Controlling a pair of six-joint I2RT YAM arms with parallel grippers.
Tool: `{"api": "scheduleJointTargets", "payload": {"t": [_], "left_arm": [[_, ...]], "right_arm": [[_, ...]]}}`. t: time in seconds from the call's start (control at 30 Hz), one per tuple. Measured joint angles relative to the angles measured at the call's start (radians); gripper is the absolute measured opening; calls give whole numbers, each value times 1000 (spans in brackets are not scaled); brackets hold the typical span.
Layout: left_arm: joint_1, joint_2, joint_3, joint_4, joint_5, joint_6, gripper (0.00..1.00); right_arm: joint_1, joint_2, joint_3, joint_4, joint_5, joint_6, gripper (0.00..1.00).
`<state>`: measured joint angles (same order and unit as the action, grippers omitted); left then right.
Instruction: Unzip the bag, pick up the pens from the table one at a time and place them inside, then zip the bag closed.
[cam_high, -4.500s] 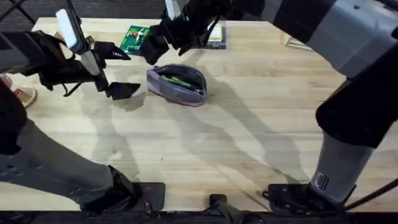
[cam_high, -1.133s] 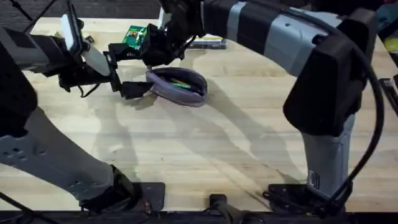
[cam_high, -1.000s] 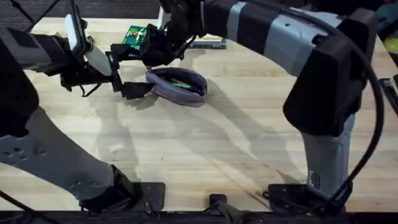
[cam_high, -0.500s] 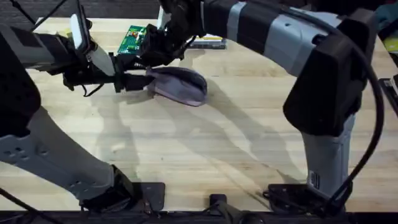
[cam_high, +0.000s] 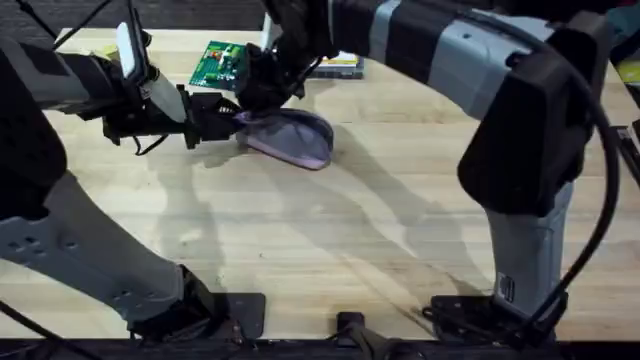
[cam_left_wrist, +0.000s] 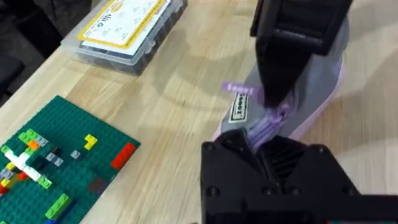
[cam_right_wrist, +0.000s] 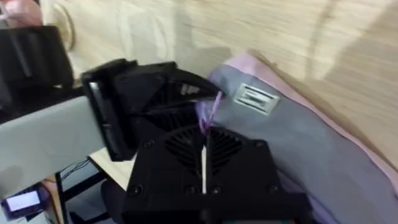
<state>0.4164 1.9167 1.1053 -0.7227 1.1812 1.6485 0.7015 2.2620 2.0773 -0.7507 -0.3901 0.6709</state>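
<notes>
So the bag (cam_high: 290, 137) sits on the surface (cam_high: 330, 240) at roughly 11 o'clock from the middle of the overhead view, looking still unzipped; I can't tell how far along its length.

Both arms are bunched at the same end. The left end effector (cam_high: 222, 115) comes in from 9 o'clock, and in its wrist view its fingers are pinched on the end of the fabric right by the little sewn label (cam_left_wrist: 239, 109). The right end effector (cam_high: 262, 85) drops in from 12 o'clock with fingers closed on the thin purple zipper pull (cam_right_wrist: 209, 112).

My guess on handling: it's soft lavender-grey cloth, long and oval, light and floppy. It'll bunch and slide on the smooth wood if you tug one-handed. So one end effector anchoring the end while the other drags the pull seems right. The pull is tiny and thin, so it could slip out easily.

Nearby there's a green brick baseplate (cam_high: 217, 62) with small bricks on it, and a clear plastic box with a yellow label (cam_left_wrist: 130, 28). Both look rigid, and they sit apart from the bag.
</notes>
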Motion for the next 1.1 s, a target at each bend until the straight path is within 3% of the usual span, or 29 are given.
{"api": "scheduleJointTargets", "payload": {"t": [1.1], "left_arm": [[-5,0,0,5,8,-2,42]], "right_arm": [[-236,-64,4,-455,-18,-209,33]]}}
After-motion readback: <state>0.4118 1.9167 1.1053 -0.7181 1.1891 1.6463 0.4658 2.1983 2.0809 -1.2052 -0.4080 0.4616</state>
